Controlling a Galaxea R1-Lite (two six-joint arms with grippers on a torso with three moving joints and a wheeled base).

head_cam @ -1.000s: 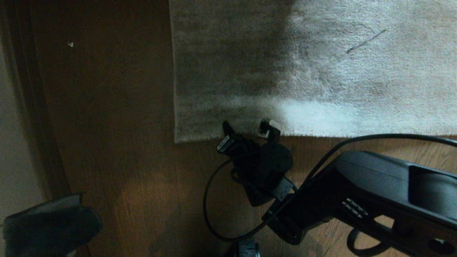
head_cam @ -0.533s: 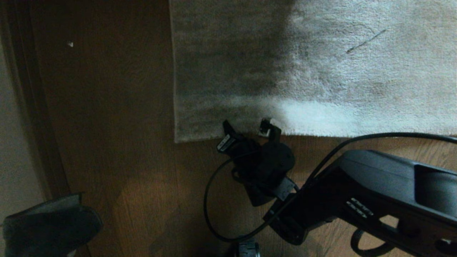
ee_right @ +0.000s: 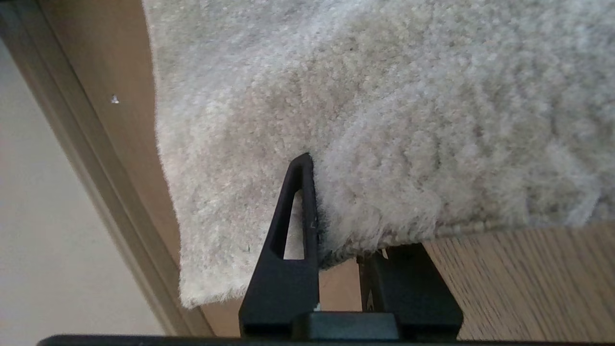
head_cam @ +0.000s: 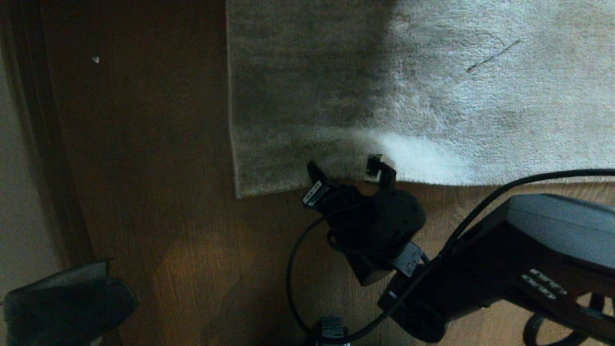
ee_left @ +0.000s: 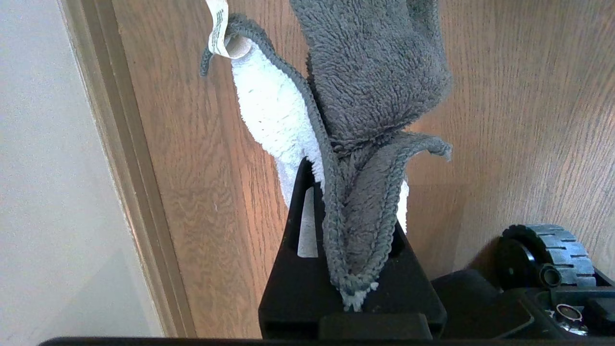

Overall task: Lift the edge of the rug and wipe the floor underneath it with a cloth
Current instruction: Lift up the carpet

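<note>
The grey-beige rug (head_cam: 408, 86) lies on the brown plank floor (head_cam: 168, 192). My right gripper (head_cam: 347, 175) is shut on the rug edge (head_cam: 480, 181) close to the rug's near-left corner. In the right wrist view one finger (ee_right: 300, 216) lies on the pile and the other is under the rug edge (ee_right: 480, 227), which bulges up off the floor (ee_right: 528, 288). My left gripper (ee_left: 353, 185) is shut on the cloth (ee_left: 375, 77), grey and white, hanging below it. The left arm (head_cam: 67, 302) is parked at the lower left.
A skirting board (head_cam: 43, 144) and a pale wall (head_cam: 12, 192) run along the left. A black cable (head_cam: 290, 288) loops by the right wrist. A small white speck (head_cam: 95, 59) lies on the planks. The robot's wheel (ee_left: 557, 250) sits near the cloth.
The right gripper has shifted a little to the right and risen with the rug edge in it, so the rug bulges up there. The left arm has not moved.
</note>
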